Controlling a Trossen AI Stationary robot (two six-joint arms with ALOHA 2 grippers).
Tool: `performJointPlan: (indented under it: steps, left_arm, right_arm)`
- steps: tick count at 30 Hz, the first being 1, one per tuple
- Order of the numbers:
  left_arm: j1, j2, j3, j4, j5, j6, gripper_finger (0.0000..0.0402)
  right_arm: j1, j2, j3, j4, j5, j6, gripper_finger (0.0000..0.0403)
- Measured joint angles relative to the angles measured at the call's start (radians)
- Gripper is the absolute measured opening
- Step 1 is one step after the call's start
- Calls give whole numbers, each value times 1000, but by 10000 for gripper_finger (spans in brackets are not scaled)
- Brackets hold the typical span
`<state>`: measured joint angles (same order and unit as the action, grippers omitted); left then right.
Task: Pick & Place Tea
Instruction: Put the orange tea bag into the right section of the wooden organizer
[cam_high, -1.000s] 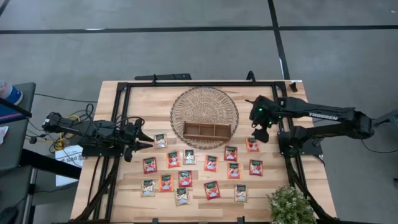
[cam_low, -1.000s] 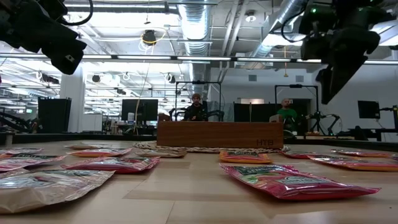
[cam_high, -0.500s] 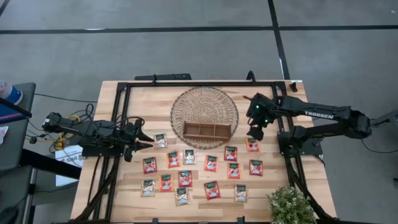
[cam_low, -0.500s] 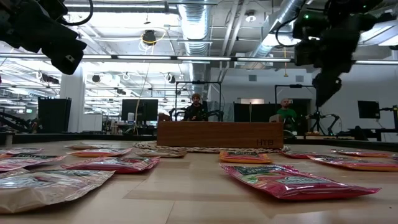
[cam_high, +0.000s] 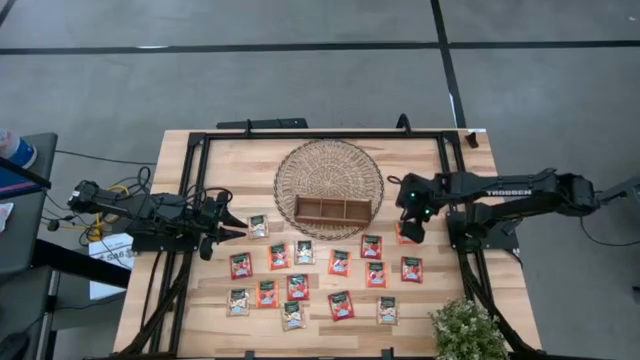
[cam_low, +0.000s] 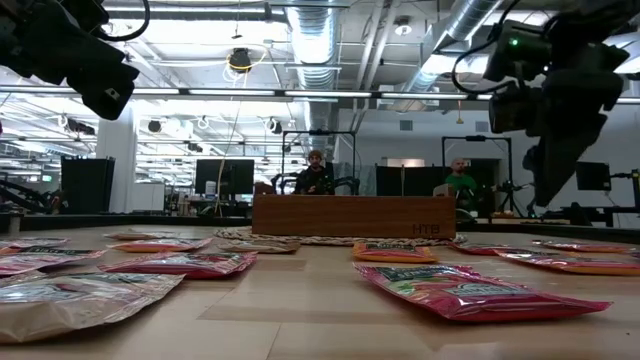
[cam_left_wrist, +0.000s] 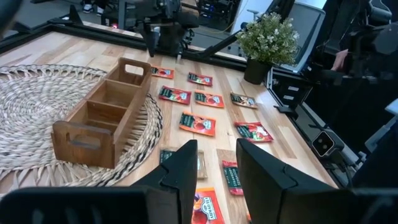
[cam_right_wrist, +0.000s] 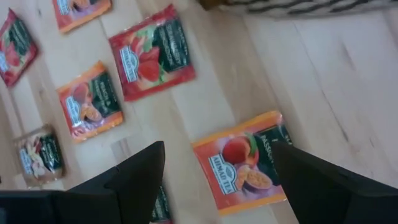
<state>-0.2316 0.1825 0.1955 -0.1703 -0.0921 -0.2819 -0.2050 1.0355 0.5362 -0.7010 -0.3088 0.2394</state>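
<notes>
Right gripper (cam_high: 411, 236) hung with its fingers (cam_right_wrist: 134, 180) spread wide and empty just above an orange sachet (cam_right_wrist: 244, 163) (AHMAD TEA could be read on it), at the right end of the tea sachets (cam_high: 298, 286) spread over the table's (cam_high: 245, 160) near half. White TROSSEN lettering ran along that arm. Beside them, the wooden tray (cam_high: 332, 210) sat on a woven mat (cam_high: 328, 165). Left gripper (cam_high: 238, 226) waited at the left edge, partly open, holding nothing.
</notes>
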Motion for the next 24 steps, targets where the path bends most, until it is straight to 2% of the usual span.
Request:
performJointPlan:
  steps: [7, 10, 16, 19, 24]
  left_arm:
    - [0, 0, 0, 0, 0, -1, 103]
    - [0, 0, 0, 0, 0, 0, 103]
    - [0, 0, 0, 0, 0, 1, 103]
    - [0, 0, 0, 0, 0, 1, 103]
    - [0, 0, 0, -1, 0, 1, 103]
  right_arm:
    - [35, 0, 0, 2, -6, 40, 291]
    - [50, 0, 0, 7, 28, 87, 291]
    - [29, 0, 0, 5, 196, 376, 291]
    - [-5, 0, 0, 0, 208, 531, 291]
    - [-19, 0, 0, -14, 204, 679, 291]
